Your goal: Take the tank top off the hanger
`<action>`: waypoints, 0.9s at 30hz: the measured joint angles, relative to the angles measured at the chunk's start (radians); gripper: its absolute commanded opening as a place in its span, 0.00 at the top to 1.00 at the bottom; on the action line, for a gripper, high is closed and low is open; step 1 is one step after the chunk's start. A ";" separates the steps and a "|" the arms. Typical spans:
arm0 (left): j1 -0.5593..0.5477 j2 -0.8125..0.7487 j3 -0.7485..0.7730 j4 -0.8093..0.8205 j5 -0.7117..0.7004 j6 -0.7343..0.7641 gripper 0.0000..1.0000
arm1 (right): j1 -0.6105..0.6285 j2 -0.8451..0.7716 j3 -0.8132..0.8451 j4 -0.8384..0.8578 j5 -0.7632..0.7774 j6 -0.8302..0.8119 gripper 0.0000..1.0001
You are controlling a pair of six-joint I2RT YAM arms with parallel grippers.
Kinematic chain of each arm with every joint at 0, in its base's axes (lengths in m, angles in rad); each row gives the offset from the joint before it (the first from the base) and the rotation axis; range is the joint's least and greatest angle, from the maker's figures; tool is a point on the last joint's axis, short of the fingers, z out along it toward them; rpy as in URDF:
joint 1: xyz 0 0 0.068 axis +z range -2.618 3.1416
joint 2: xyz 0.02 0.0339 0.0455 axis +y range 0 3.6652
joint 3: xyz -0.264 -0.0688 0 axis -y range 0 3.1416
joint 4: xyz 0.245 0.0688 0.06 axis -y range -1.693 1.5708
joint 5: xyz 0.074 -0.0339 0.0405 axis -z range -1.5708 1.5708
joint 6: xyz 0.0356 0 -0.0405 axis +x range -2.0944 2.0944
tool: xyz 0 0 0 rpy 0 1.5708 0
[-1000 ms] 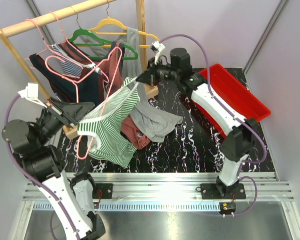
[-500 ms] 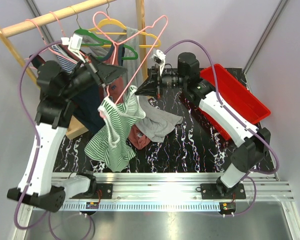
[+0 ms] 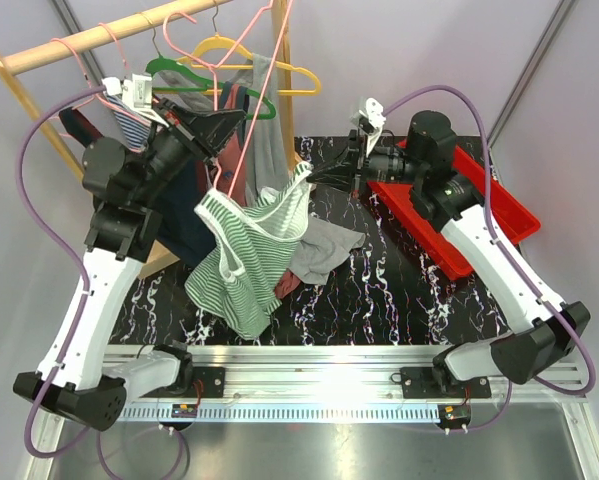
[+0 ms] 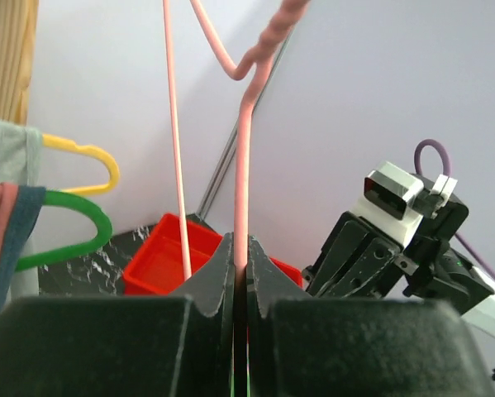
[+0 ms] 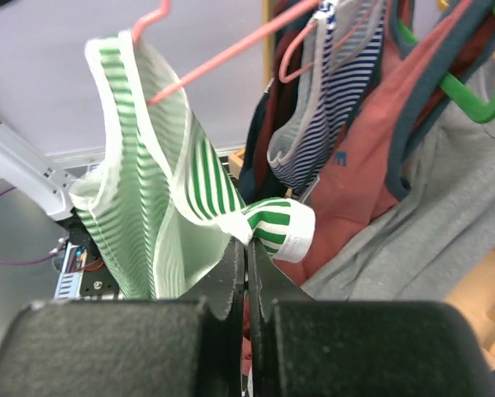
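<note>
The green-and-white striped tank top (image 3: 241, 262) hangs in the air over the left-centre of the table (image 3: 379, 290). Its long axis runs from the straps, high and far, down to the hem, which points near and slightly left.

The left gripper (image 3: 231, 120) is clamped on the wire of the pink hanger (image 4: 241, 165), which stands upright between its closed fingers. The hanger slants from far right at its top down to the top's left strap, and that strap is looped over the hanger's lower end.

The right gripper (image 3: 317, 178) has its fingers pressed together on the white-edged right strap. The rest of the cloth spreads left and down from the fingertips, and the neckline is stretched between the two grippers.

A wooden rack (image 3: 99, 35) with other clothes stands at far left, and a red bin (image 3: 504, 205) lies at right.
</note>
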 measured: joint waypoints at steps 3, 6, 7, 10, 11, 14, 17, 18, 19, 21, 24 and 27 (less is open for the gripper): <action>-0.048 -0.008 -0.070 0.126 -0.036 0.043 1.00 | 0.000 -0.004 0.000 -0.009 -0.032 -0.008 1.00; -0.106 0.026 -0.088 0.222 -0.063 0.095 1.00 | 0.008 0.006 0.002 -0.034 -0.041 0.001 1.00; -0.122 0.042 -0.086 0.245 -0.069 0.110 1.00 | 0.008 0.012 0.002 -0.040 -0.037 0.001 1.00; -0.143 0.082 -0.066 0.273 -0.078 0.140 1.00 | -0.010 0.021 0.002 -0.064 -0.007 0.000 1.00; -0.143 0.092 -0.056 0.274 -0.083 0.149 1.00 | -0.027 0.022 0.003 -0.075 0.000 0.000 1.00; -0.142 0.097 -0.024 0.237 -0.098 0.181 1.00 | -0.100 0.022 0.011 -0.095 0.029 -0.005 1.00; -0.142 0.077 0.015 0.177 -0.108 0.218 1.00 | -0.174 0.022 0.020 -0.123 0.065 -0.031 1.00; -0.142 0.059 0.021 0.148 -0.114 0.232 1.00 | -0.199 0.022 0.021 -0.138 0.084 -0.048 1.00; -0.142 0.036 0.022 0.116 -0.120 0.245 1.00 | -0.213 0.022 0.021 -0.151 0.100 -0.059 1.00; -0.142 -0.012 0.030 0.045 -0.138 0.275 1.00 | -0.238 0.023 0.018 -0.178 0.134 -0.082 1.00; -0.142 -0.082 0.066 -0.081 -0.198 0.322 1.00 | -0.270 0.024 0.018 -0.205 0.174 -0.104 1.00; -0.142 -0.155 0.111 -0.205 -0.285 0.373 1.00 | -0.312 0.040 0.024 -0.208 0.201 -0.109 1.00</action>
